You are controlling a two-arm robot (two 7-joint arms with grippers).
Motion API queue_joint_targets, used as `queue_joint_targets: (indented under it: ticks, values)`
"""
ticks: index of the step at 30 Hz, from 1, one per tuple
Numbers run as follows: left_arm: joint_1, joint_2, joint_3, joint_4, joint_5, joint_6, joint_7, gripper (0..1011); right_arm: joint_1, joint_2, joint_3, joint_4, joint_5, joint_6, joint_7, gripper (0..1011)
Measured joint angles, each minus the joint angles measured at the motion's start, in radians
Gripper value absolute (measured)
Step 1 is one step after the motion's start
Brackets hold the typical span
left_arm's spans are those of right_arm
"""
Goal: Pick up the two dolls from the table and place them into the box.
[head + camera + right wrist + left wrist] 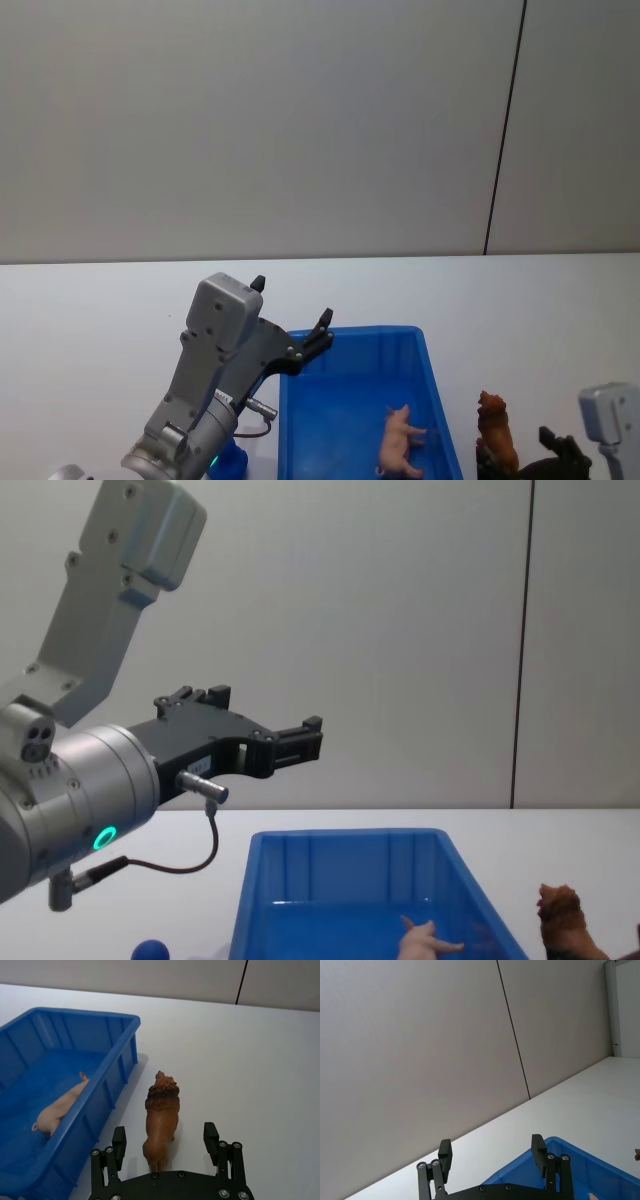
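The pale pink doll (402,440) (62,1107) (430,942) lies on its side on the floor of the blue box (345,335) (75,1012) (345,838) (580,1160). The reddish-brown lion doll (495,428) (161,1115) (560,915) stands upright on the white table (100,300), just right of the box. My right gripper (518,462) (165,1139) is open and low, one finger on each side of the lion's hindquarters without closing on it. My left gripper (292,302) (491,1151) (272,712) is open and empty, raised above the box's far left corner.
A small blue ball (150,950) (230,462) sits on the table left of the box, under my left arm. A grey wall with a dark vertical seam (505,130) stands behind the table. Bare tabletop (250,1060) lies right of the lion and beyond the box.
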Motion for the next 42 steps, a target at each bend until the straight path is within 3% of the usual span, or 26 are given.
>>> queue_joint_targets:
  ticks: [5,14,25,42]
  values:
    - [0.000,0.000,0.000,0.000,0.000,0.000,0.000,1001,0.012,-0.013,-0.005,0.032,-0.008,0.008,0.009,901]
    - [0.000,0.000,0.000,0.000,0.000,0.000,0.000,1001,0.036,-0.033,-0.013,0.077,-0.025,0.018,0.018,599]
    - [0.000,0.000,0.000,0.000,0.000,0.000,0.000,1001,0.047,-0.044,-0.016,0.075,-0.049,0.015,0.015,283]
    - [0.000,0.000,0.000,0.000,0.000,0.000,0.000,1001,0.070,-0.048,-0.010,-0.012,-0.066,-0.032,0.047,278]
